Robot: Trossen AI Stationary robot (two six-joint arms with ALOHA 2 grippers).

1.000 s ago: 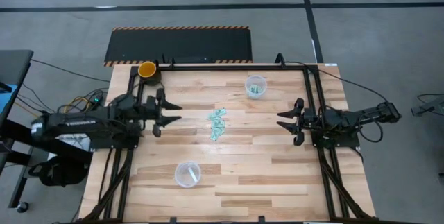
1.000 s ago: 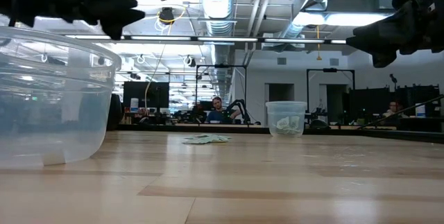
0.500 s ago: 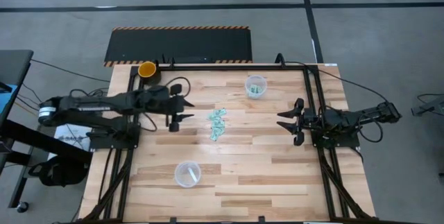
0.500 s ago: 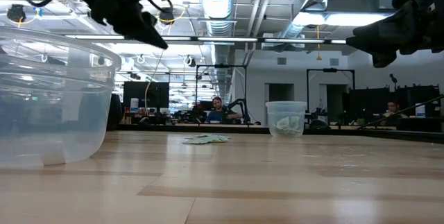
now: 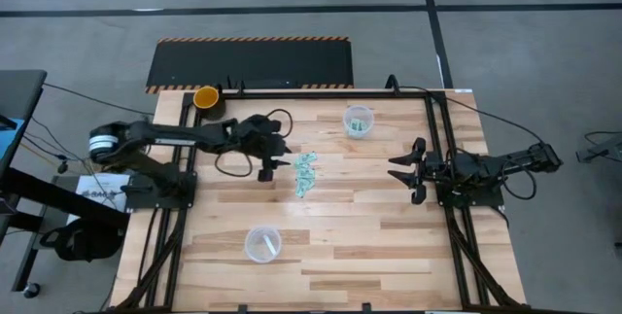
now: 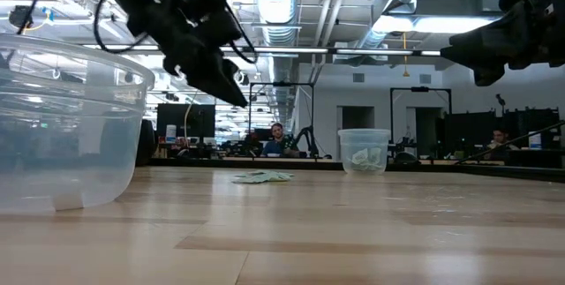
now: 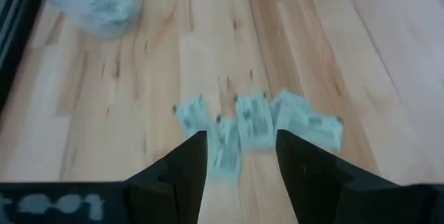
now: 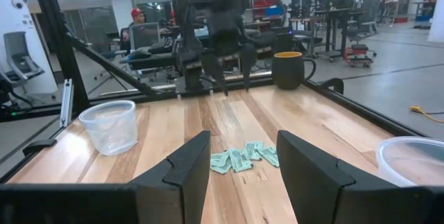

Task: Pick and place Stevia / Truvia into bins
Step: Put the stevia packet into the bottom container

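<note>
A heap of small mint-green and white Stevia packets (image 5: pixel 306 173) lies flat on the middle of the wooden table; it also shows in the left wrist view (image 7: pixel 253 123) and the low view (image 6: pixel 262 176). One clear bin (image 5: pixel 359 120) stands at the far right with packets inside. Another clear bin (image 5: pixel 262 243) stands near the front left. My left gripper (image 5: pixel 281 158) hangs open above the table just left of the heap, slanting down toward it, with nothing between its fingers (image 7: pixel 241 168). My right gripper (image 5: pixel 400 168) waits open and level at the table's right.
A yellow-orange cup (image 5: pixel 206 97) stands at the table's far left corner. Black frame rails run along the left, right and far edges (image 5: pixel 321 91). Bare wood lies between the heap and the near edge. People sit at desks in the room behind.
My left gripper has reached out from the table's left edge toward the right, coming close to the heap of packets, and has tipped from level to slanting downward. Its fingers stay open. The packets and bins have not moved.
</note>
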